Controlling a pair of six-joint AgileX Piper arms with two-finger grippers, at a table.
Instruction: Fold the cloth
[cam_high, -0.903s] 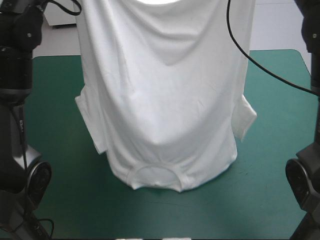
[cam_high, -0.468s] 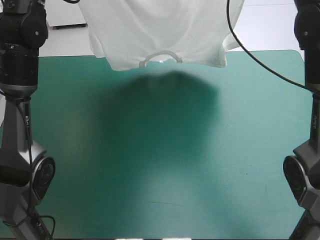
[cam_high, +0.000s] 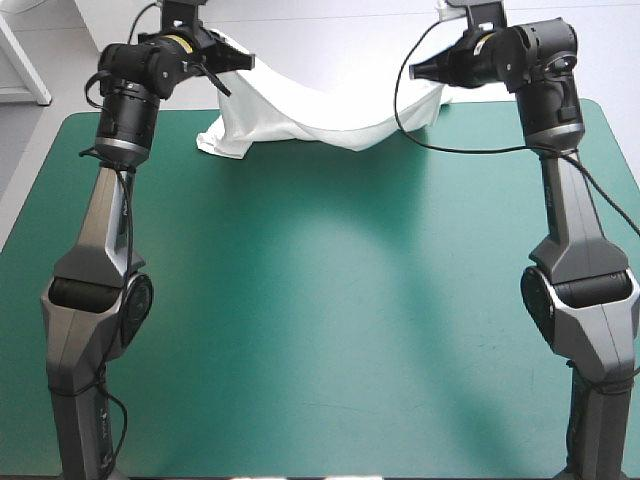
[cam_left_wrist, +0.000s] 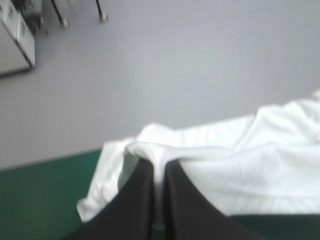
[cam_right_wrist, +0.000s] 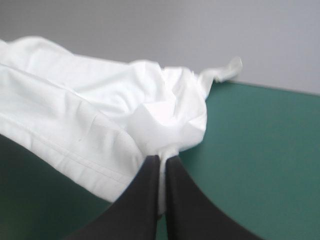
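Holding both ends, we have the T-shirt slung low along the table's far edge, its middle sagging over the teal-green cover. Left gripper pinches one bunched end, right gripper the other; pale floor beyond.

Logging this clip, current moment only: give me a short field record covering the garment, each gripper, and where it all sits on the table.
Item: white short-sleeved fabric T-shirt, bunched, not spread flat
Support: slung between both grippers, sagging in the middle
Location: at the far edge of the teal-green table cover; the lowest folds look to touch it
Left gripper: raised, jaws shut on a pinched fold of the T-shirt
Right gripper: raised, jaws shut on the opposite end
Fold status: no neat fold visible yet
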